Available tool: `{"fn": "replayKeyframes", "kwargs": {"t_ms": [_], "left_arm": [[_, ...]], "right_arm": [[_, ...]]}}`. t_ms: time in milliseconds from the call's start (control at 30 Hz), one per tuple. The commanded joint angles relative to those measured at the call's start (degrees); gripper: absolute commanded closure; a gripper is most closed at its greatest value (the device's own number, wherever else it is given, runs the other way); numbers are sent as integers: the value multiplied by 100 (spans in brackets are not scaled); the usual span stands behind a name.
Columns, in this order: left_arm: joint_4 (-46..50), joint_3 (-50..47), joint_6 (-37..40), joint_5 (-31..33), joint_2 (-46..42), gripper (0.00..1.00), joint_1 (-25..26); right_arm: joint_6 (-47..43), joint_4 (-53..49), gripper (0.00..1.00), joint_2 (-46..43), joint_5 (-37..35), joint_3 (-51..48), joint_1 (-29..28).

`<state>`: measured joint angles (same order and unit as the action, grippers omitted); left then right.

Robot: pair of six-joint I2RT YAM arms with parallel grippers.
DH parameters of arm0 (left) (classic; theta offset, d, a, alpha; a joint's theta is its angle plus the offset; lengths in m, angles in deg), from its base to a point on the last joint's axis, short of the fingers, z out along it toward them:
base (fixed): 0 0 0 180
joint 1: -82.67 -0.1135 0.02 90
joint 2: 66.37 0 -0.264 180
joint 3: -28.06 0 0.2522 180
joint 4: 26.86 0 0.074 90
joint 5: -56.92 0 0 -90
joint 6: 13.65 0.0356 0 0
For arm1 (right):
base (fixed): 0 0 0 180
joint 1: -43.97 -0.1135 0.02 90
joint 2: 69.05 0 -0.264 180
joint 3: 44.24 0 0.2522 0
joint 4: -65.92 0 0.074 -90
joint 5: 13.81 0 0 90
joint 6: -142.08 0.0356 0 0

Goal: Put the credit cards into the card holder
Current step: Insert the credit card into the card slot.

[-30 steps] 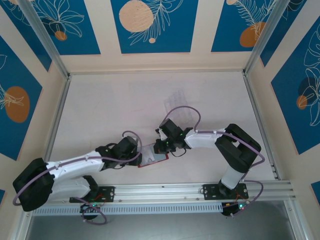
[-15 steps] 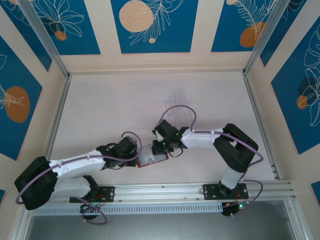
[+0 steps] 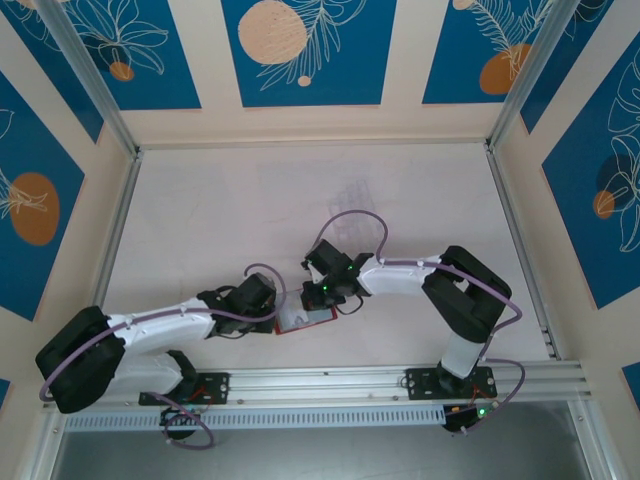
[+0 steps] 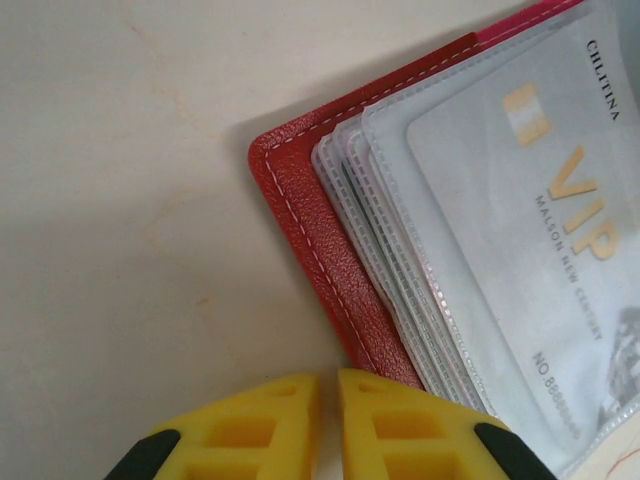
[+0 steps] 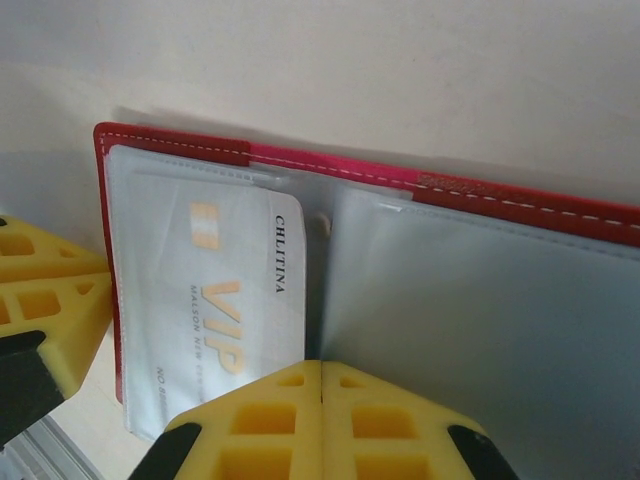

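1. Two yellow fingertips of the left gripper (image 4: 328,388) are drawn nearly together, with only a thin slit left between them. Nothing is seen inside the slit.
2. The left gripper is set at the outer long edge of the card holder (image 4: 305,230), near its rounded corner. One fingertip overlaps the red cover edge; whether they touch cannot be told.
3. The fingertips of the right gripper (image 5: 321,372) are pressed fully together, with no gap seen. Whether anything thin is pinched cannot be told.
4. The right gripper is placed over the card holder's centre fold, against the clear sleeves (image 5: 480,330).
5. The card holder is laid open and flat on the table (image 4: 130,200), red cover down, with white stitching along its border. A stack of clear sleeves is fanned inside it.
6. One pale grey-white credit card (image 4: 540,230), marked "VIP" in gold, is seen in the top sleeve, on the half of the card holder nearer the left gripper. Its inner edge is just beside the right gripper's tips.
7. From above, the card holder is reached by the left arm (image 3: 160,325) from its left and by the right arm (image 3: 410,275) from its right. Both grippers are met over it.
8. A clear tray (image 3: 358,192), faintly seen, lies well beyond the card holder's far side.
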<state>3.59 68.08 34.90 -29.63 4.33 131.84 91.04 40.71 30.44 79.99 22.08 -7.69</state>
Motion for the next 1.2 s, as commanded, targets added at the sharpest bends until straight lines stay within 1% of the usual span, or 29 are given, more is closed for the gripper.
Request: {"fn": "replayKeyframes", "kwargs": {"t_ms": [0, 200, 500, 600, 700, 833, 933, 1033, 1167], "left_arm": [[-483, -306, 23, -133, 390, 87, -30], [-593, -297, 14, -194, 500, 87, -14], [-600, -245, 10, -220, 542, 87, 1], [-578, -184, 14, -230, 564, 87, 5], [-517, -131, -2, -191, 542, 87, 7], [-491, -113, -21, -185, 542, 87, 5], [-507, -97, -30, -195, 583, 87, 5], [-557, -87, -38, -215, 640, 87, 5], [-570, -35, -38, -236, 695, 87, 5]], "right_arm": [[12, 42, 100, 8, 300, 123, -46], [129, 336, 100, 18, 574, 71, -48], [288, 702, 100, 297, 694, 93, -79], [290, 641, 96, 257, 608, 160, -75], [163, 81, 94, 181, 261, 347, -76], [86, -866, 94, -155, -483, 507, 8], [38, -1043, 94, -585, -624, 356, 115], [-77, -1319, 89, -880, -804, 393, 143], [-266, -1724, 76, -911, -1446, 576, 113]]}}
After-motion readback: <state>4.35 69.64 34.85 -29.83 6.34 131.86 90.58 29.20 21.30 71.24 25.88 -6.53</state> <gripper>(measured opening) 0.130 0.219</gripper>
